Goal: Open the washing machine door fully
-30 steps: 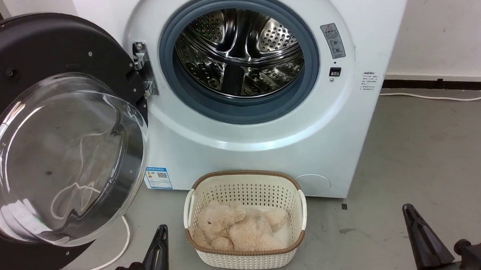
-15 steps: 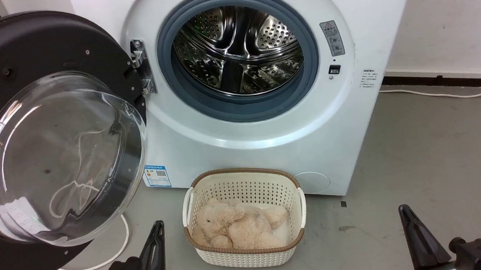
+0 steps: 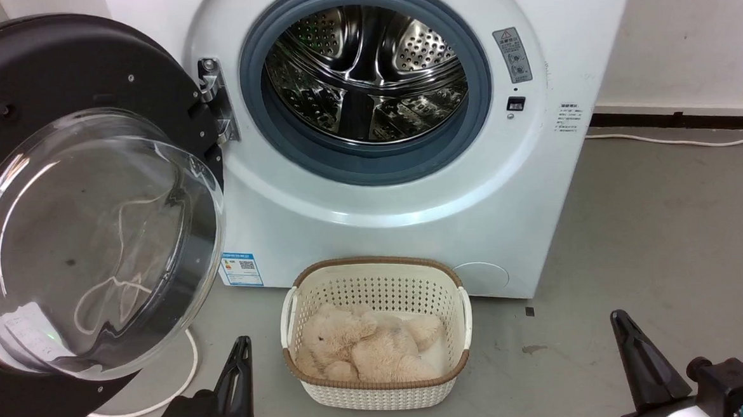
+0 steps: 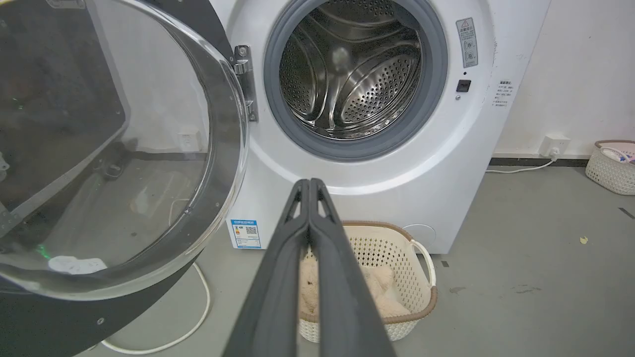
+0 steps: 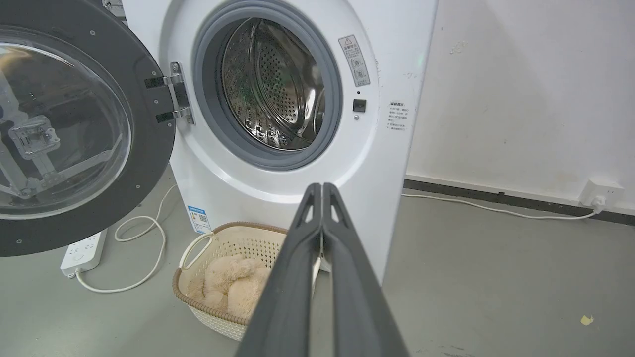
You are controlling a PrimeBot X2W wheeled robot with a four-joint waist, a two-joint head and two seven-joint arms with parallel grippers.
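The washing machine door (image 3: 40, 73) is a big round black disc with a bulging clear glass bowl (image 3: 93, 242). It stands swung wide out to the left on its metal hinge (image 3: 213, 102), also seen as the door (image 4: 119, 148) and the door (image 5: 149, 129). The grey-ringed steel drum opening (image 3: 364, 75) is uncovered. My left gripper (image 3: 244, 345) hangs well above the floor, right of the door and apart from it, its fingers pressed together (image 4: 309, 186). My right gripper (image 3: 618, 319) hangs far right, also shut on nothing (image 5: 322, 191).
A cream basket (image 3: 375, 272) holding a beige plush toy (image 3: 366, 348) stands on the grey floor before the machine. A white cable (image 3: 183, 377) loops under the door, running to a power strip (image 5: 82, 253). Another basket (image 4: 612, 166) stands by the right wall.
The whole head picture has slid slightly upward and left, so the camera has moved. Both grippers show a little higher in the view. The door stays at the same angle.
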